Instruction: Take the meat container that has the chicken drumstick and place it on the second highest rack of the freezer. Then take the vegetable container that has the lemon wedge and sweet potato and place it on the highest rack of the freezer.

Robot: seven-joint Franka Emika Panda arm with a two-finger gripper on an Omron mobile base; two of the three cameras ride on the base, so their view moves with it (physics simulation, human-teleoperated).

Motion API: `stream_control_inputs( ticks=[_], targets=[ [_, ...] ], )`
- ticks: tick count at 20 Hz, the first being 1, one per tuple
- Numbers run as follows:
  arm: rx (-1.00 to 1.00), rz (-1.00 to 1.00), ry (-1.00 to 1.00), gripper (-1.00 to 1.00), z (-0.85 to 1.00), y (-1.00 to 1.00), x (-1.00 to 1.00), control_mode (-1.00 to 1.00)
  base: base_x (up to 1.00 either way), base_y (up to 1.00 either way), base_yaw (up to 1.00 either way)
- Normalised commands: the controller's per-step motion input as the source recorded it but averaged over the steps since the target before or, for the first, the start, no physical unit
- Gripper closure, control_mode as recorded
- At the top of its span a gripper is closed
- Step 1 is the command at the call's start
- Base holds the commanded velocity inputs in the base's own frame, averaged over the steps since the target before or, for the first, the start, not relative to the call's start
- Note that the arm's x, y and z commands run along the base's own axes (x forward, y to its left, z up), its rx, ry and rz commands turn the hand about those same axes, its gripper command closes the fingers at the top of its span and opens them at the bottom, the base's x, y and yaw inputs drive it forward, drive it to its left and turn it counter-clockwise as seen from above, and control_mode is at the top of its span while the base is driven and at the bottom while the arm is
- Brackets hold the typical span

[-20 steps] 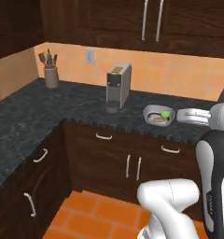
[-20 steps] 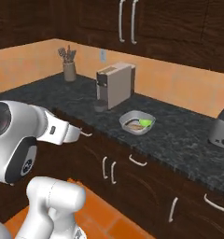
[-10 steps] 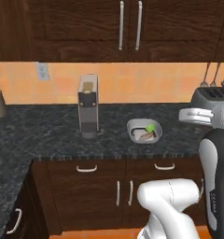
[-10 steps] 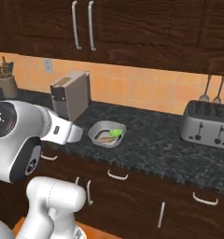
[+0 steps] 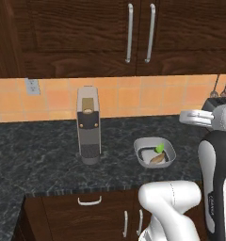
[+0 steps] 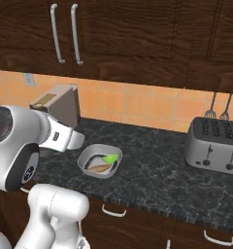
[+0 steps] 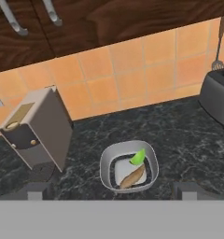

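Note:
The vegetable container (image 7: 107, 161) is a grey rounded-square bowl on the dark counter. It holds a green lemon wedge (image 7: 138, 157) and a brown sweet potato (image 7: 132, 177). The same container (image 5: 139, 157) stands right of the coffee machine in the left base view, and the container (image 6: 84, 158) sits just ahead of my arm in the right base view. My gripper (image 7: 113, 192) hangs above and in front of it, open wide, nothing between its fingertips (image 7: 37, 191). The meat container and the freezer are out of view.
A tall grey coffee machine (image 5: 89, 124) stands left of the bowl. A silver toaster (image 6: 215, 146) stands to the right, with utensils (image 6: 218, 109) hanging on the tiled wall behind it. Dark wall cabinets (image 5: 138, 33) hang overhead. Drawers (image 5: 89, 201) sit under the counter edge.
The whole picture has shifted: the base has moved along the counter, bringing the bowl and coffee machine closer. The gripper stays open.

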Motion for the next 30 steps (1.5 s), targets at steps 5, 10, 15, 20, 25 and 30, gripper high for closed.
stream_control_inputs(
  ticks=[5,10,15,20,25,30],
  targets=[
    [0.0,0.0,0.0,-1.0,0.0,0.0,0.0,1.0,0.0,0.0,0.0],
    [-0.05,0.0,0.19,-1.0,0.0,0.0,0.12,-1.0,0.0,0.0,0.0],
    [-0.25,0.0,0.68,-1.0,-0.01,0.13,0.46,-1.0,0.0,0.0,0.0],
    [-0.04,0.0,0.29,-1.0,-0.64,-0.06,0.38,-1.0,0.0,0.0,0.0],
    [0.08,0.0,0.12,-1.0,-0.9,-0.37,0.3,-1.0,0.0,0.0,0.0],
    [0.12,0.0,0.06,-1.0,-0.77,-0.34,0.26,-1.0,0.0,0.0,0.0]
  ],
)
